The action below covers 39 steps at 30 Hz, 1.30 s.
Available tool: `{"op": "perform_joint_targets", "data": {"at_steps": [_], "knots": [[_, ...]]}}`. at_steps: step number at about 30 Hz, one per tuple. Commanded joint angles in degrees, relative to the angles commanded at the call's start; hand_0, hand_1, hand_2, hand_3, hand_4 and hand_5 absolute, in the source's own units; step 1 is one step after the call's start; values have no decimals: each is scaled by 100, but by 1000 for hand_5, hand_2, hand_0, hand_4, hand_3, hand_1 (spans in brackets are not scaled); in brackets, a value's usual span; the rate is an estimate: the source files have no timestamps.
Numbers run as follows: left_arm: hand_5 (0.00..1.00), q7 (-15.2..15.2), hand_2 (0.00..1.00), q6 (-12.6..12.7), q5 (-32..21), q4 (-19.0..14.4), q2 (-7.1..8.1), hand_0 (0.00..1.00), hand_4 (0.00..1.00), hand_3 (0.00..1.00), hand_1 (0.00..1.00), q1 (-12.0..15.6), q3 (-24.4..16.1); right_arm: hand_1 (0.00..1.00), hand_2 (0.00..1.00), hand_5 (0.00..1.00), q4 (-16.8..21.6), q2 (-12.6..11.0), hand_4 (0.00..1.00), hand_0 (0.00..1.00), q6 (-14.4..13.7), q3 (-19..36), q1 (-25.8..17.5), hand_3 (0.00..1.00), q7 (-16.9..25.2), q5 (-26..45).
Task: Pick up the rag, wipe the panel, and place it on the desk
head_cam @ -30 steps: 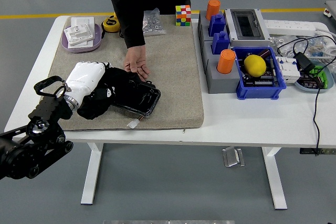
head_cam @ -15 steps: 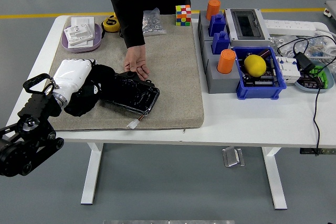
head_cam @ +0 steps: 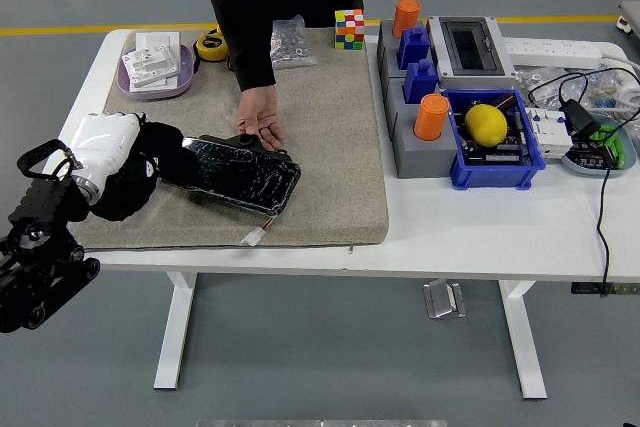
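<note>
A glossy black panel (head_cam: 243,173) lies on the tan mat (head_cam: 330,137) near its front middle. My left hand (head_cam: 105,147), white with a black arm, is shut on a black rag (head_cam: 140,175) at the panel's left end, over the mat's left edge. A person's hand (head_cam: 260,117) rests on the mat, touching the panel's far edge. My right hand is out of view.
A purple dish (head_cam: 155,67) with white parts, a yellow tape measure (head_cam: 210,44), a bag of parts (head_cam: 290,42) and a Rubik's cube (head_cam: 348,28) sit at the back. Grey and blue bins (head_cam: 495,142) with orange cups and a yellow lemon stand on the right, with cables beyond.
My left hand has dragged the rag leftward off the panel, toward the mat's left edge. More of the panel's surface shows now. The person's hand has stayed at the panel's far edge.
</note>
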Motion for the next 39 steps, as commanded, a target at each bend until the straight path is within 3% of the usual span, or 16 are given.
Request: {"op": "perform_joint_targets", "data": {"at_steps": [12,21,27,28,33,34,39], "knots": [[2,-41,491,61,-65,262,-14,208,333,383,196,25,-137,605,665,534,4,12,981,716,-7,-9,20,580,-1,3],[2,-360,489,315,-488,847,-148,210,331,380,195,-28,-318,605,665,535,1,16,981,716,-16,-15,43,580,-16,14],[2,-450,490,350,-635,924,-183,214,331,382,199,-39,-404,606,665,534,-5,18,981,716,-18,-7,46,580,-25,10],[2,-473,503,358,-696,947,-194,230,318,414,239,-41,-381,605,665,535,0,22,981,716,-23,-2,49,580,-23,7],[2,-506,503,337,-898,1041,-260,230,318,414,239,-23,-301,605,665,535,9,41,981,716,-28,-2,49,580,-23,-8],[2,-505,516,326,-912,1059,-273,268,376,483,350,-17,-304,603,665,532,8,43,980,717,-27,-3,45,580,-24,-7],[2,-541,516,279,-938,1082,-286,268,376,483,350,-2,-350,603,665,532,1,32,980,717,-25,-18,38,580,-35,5]]}}
